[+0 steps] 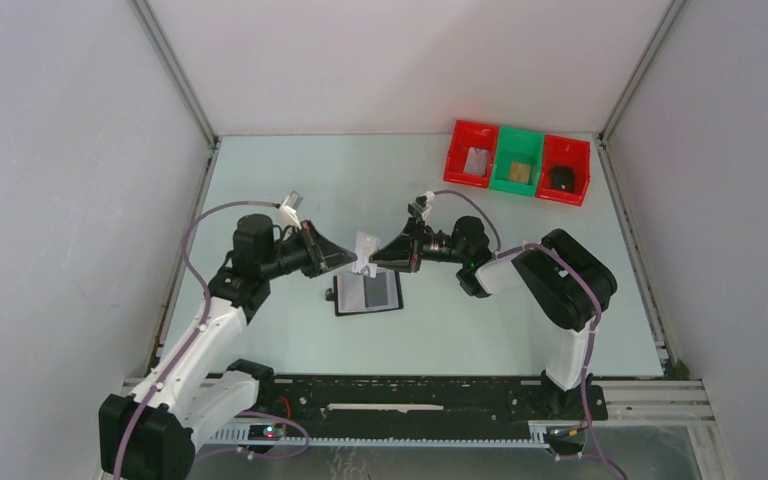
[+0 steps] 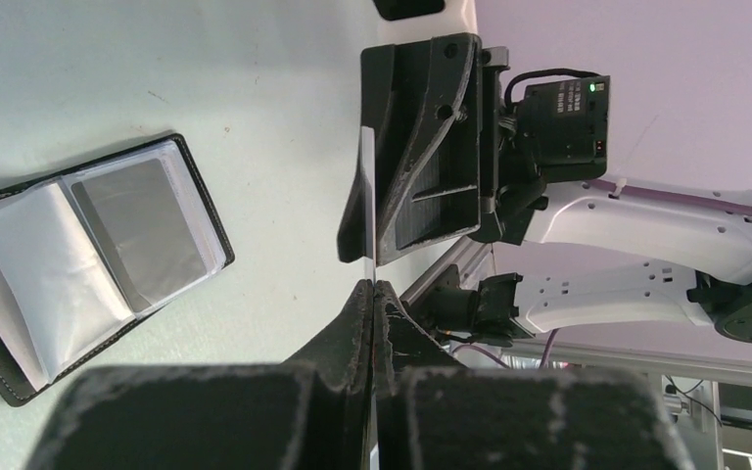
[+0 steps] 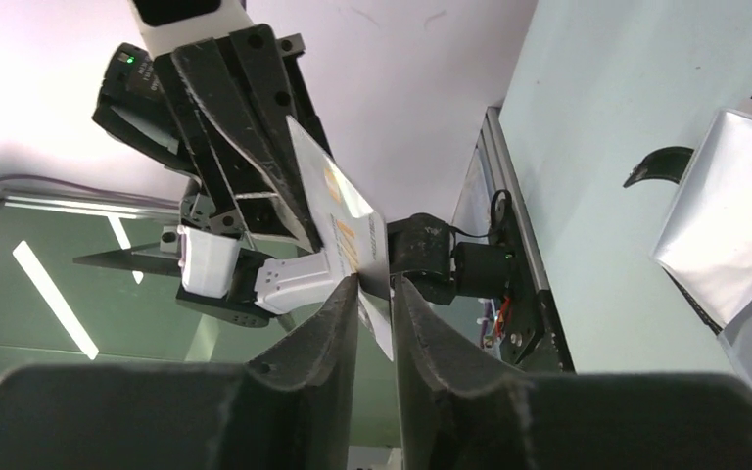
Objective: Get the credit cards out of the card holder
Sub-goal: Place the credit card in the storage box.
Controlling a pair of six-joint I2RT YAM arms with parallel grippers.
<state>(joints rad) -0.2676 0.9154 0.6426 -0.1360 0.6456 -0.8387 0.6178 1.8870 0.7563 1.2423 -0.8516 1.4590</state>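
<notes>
While left gripper clamps a credit card over the pale-green table (white walls), I can't tell if right gripper grips.

Nothing legible turns up in any of the three views: no words, brand names or numbers that can actually be read. The nearest thing to print is on the pale credit card, where a few orange marks run across its face. They are too blurred and too steeply angled to tell whether they are letters or digits.
</notes>
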